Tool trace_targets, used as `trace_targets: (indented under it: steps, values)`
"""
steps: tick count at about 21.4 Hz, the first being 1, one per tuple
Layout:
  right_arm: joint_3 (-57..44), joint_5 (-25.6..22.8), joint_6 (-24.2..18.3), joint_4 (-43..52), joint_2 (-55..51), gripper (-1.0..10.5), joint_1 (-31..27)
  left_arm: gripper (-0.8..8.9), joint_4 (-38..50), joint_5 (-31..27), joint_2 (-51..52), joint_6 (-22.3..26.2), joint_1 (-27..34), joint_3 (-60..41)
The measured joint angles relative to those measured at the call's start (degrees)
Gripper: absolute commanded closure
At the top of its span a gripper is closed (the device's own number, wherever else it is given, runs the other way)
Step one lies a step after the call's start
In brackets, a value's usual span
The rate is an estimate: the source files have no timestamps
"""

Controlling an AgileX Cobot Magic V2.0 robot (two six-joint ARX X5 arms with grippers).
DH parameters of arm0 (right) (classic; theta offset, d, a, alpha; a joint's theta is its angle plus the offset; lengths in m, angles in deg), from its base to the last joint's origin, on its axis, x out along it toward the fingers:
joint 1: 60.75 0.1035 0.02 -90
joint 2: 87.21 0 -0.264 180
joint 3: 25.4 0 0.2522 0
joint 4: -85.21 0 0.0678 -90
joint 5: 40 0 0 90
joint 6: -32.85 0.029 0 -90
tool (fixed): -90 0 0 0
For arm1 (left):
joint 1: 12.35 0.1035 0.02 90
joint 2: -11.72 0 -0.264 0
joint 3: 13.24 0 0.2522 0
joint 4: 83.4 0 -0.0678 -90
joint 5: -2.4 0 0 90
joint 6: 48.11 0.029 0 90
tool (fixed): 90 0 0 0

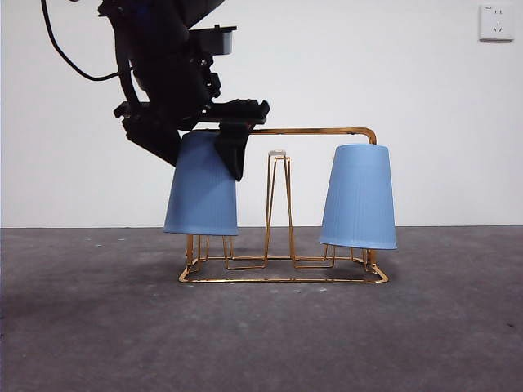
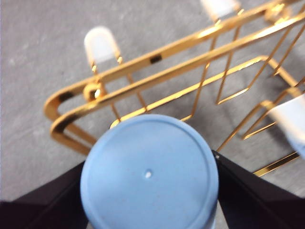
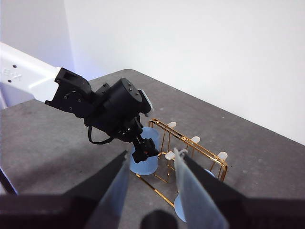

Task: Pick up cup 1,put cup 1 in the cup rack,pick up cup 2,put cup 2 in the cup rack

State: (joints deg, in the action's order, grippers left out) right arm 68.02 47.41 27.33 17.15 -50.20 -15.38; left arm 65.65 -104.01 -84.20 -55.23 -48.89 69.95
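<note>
We take this for a robot test bench in a lab rather than a home or kitchen. The dark grey table fills the lower part of the front view, its surface speckled and scuffed. Behind it, a plain white wall covers the upper part of the frame, bare apart from a white wall socket at the upper right corner. At the upper left, a black robot arm with a loose black cable hangs into view. In the right wrist view, the same wall and table appear, with a white arm link at the left edge.
</note>
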Motion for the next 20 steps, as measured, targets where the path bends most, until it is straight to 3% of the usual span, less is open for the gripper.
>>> trace_targets:
  steps: [9, 13, 16, 18, 20]
  values:
    - [0.00, 0.00, 0.00, -0.04, 0.00, 7.8, 0.00, 8.05, -0.92, 2.14, -0.57, -0.09, 0.17, 0.00]
    - [0.00, 0.00, 0.07, -0.04, 0.00, 7.8, 0.00, 4.99, -1.31, 3.50, -0.70, -0.44, 0.48, 0.02]
    - [0.00, 0.00, 0.20, -0.04, 0.00, 7.8, 0.00, 4.59, -2.05, 5.11, -0.70, -0.50, 0.81, 0.33]
    - [0.00, 0.00, 0.20, -0.02, 0.00, 7.8, 0.00, 2.99, -2.32, 5.90, -0.70, -0.76, 1.01, 0.42]
    - [0.00, 0.00, 0.22, -0.04, 0.00, 7.8, 0.00, 2.70, -4.66, 6.49, -0.70, -1.05, 1.01, 0.42]
